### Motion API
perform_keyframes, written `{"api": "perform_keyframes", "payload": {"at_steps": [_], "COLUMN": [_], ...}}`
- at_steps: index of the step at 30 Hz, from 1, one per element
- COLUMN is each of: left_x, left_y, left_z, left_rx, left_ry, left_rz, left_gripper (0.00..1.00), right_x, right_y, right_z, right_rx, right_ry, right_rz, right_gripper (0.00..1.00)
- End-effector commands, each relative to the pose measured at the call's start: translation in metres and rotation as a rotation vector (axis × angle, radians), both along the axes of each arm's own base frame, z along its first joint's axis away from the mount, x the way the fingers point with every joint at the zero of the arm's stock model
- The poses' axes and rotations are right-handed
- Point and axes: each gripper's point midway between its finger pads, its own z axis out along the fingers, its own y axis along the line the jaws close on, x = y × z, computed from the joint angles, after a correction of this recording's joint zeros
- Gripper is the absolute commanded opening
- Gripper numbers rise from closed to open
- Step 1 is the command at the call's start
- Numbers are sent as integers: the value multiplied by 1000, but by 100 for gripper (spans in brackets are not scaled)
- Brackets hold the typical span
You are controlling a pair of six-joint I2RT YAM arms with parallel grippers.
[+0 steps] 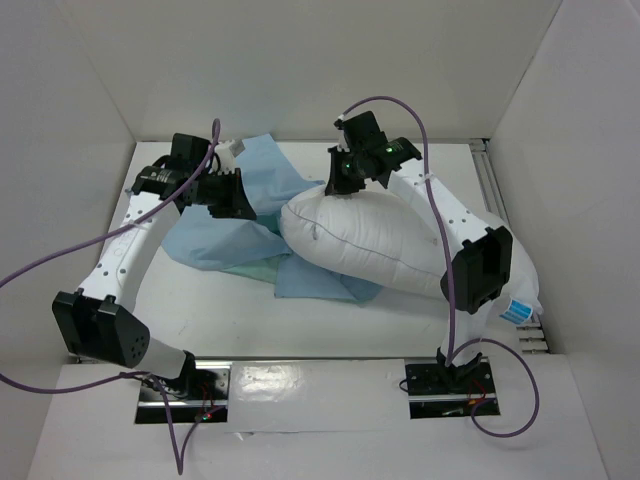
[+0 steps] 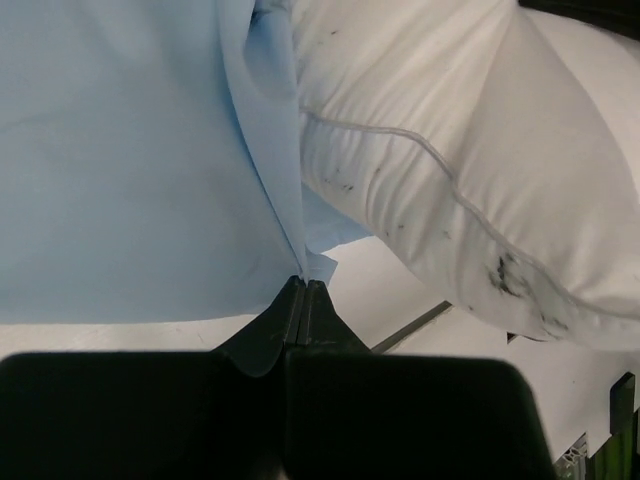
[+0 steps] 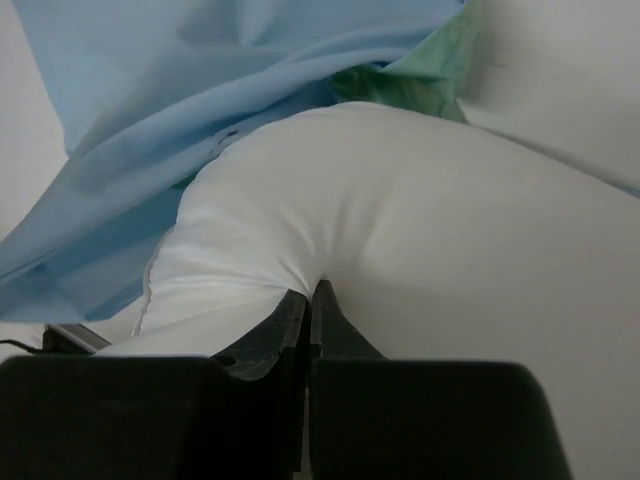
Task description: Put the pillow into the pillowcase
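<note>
The plump white pillow [image 1: 390, 245] lies across the middle and right of the table, its blue-and-white tag [image 1: 517, 311] at the right end. The light blue pillowcase [image 1: 235, 230] is crumpled to its left, with a sea-green patch [image 3: 420, 85] showing. My left gripper [image 1: 232, 195] is shut on a fold of the pillowcase [image 2: 130, 150], pinched at the fingertips [image 2: 305, 285]. My right gripper [image 1: 348, 185] is shut on a pinch of the pillow [image 3: 420, 250] at its left end, next to the pillowcase [image 3: 200, 70]. The pillow [image 2: 470, 150] lies just right of the held cloth.
White walls enclose the table on three sides. A metal rail [image 1: 495, 185] runs along the right edge. Both arm bases [image 1: 185, 385] sit at the near edge, with purple cables looping over the arms.
</note>
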Motion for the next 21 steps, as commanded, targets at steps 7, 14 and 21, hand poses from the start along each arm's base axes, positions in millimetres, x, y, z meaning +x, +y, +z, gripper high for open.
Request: {"api": "perform_keyframes", "payload": {"at_steps": [7,14,21], "left_x": [-7,5,23], "left_y": [-6,-1,10], "left_z": [49,29,4], "left_rx": [-52,-85,-30], "left_ry": [-56,18,37], "left_rz": [-17,55,108], "left_gripper": [0,0,0], "right_x": [11,-77,-108], "right_y": [9,40,24], "right_z": [83,15,-5], "right_rx": [65,-19,-142], "right_ry": [-403,-311,-209], "right_rz": [-182,-67,12], "right_gripper": [0,0,88]}}
